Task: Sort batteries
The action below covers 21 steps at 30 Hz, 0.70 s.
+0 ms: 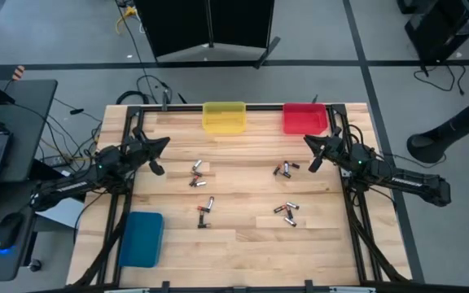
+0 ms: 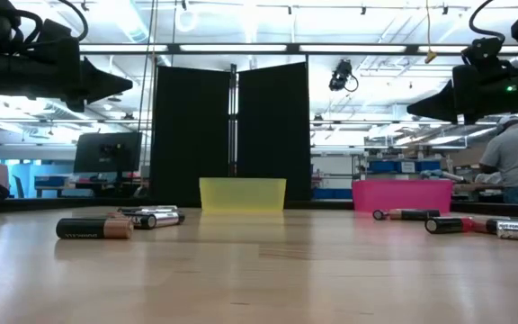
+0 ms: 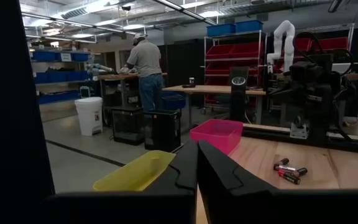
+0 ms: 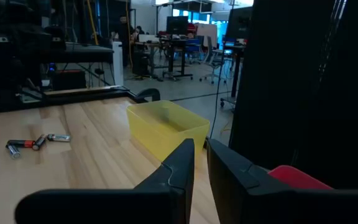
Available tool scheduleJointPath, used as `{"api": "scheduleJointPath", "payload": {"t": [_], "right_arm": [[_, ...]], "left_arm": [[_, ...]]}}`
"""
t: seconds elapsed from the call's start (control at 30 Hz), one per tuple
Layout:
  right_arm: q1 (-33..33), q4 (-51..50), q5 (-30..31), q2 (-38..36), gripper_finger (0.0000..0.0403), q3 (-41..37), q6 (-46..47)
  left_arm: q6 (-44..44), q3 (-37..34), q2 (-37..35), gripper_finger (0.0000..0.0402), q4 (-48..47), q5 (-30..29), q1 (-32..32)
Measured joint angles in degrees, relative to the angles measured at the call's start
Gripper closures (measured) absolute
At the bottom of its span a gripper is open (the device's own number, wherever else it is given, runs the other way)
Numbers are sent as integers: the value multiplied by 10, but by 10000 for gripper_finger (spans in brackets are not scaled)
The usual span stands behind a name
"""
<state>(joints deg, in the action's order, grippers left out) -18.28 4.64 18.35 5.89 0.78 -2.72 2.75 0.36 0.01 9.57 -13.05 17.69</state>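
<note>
Several small batteries lie on their sides on the wooden table in loose groups: one left of centre [image 1: 197,175], one below it [image 1: 205,215], one right of centre [image 1: 286,168] and one nearer the front [image 1: 287,213]. The low view shows them lying flat [image 2: 94,229] [image 2: 457,224]. My left gripper [image 1: 163,144] [image 3: 196,155] hangs shut above the table's left side and holds nothing. My right gripper [image 1: 308,140] [image 4: 200,149] hangs above the right side with a narrow gap between its fingers and nothing in it.
A yellow bin [image 1: 224,116] and a red bin [image 1: 304,118] stand at the far edge. A blue bin [image 1: 142,238] lies at the near left. A laptop desk [image 1: 6,146] is left of the table. A person [image 3: 145,62] works in the room beyond.
</note>
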Motion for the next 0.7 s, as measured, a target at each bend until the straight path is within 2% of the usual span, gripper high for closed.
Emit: {"api": "scheduleJointPath", "payload": {"t": [0.1, 0.47, 0.7], "right_arm": [[0, 10, 0, 0, 345, 0, 0], [-2, 148, -2, 0, 346, 0, 6], [11, 164, -39, 16, 393, 0, 17]], "left_arm": [[0, 0, 0, 386, 0, 0, 0], [0, 0, 0, 386, 0, 0, 0], [0, 0, 0, 386, 0, 0, 0]]}}
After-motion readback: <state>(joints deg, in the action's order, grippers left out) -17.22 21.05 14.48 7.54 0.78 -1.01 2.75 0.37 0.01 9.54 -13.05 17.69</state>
